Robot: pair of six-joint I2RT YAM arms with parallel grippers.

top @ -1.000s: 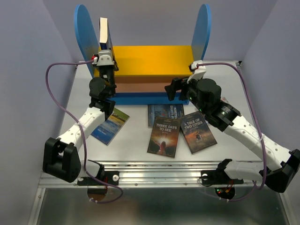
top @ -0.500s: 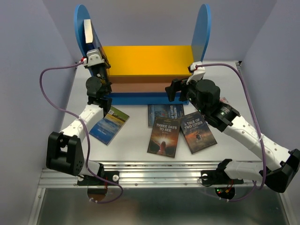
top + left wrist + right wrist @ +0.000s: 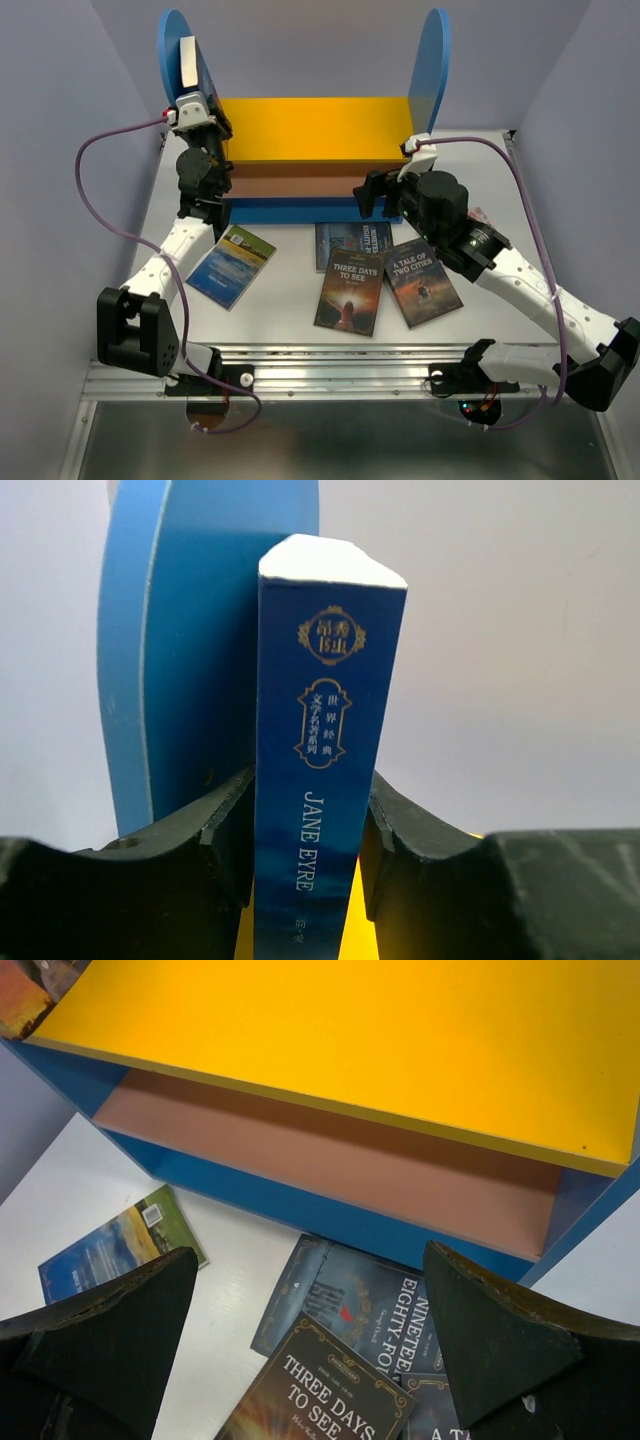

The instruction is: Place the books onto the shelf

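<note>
The thin dark-blue Jane Eyre paperback stands upright, its glossy spine lettered in gold and white and its pale page block showing on top. It is just beside the tall round-topped blue left panel of the small painted wooden shelf. The left gripper is opening around it, with black fingers beside both covers (yellow board visible beneath). The right gripper hangs spread wide, holding nothing, before the shelf's smooth yellow and brown boards. Four more flat paperbacks lie on the matte white table, some overlapping.
</note>
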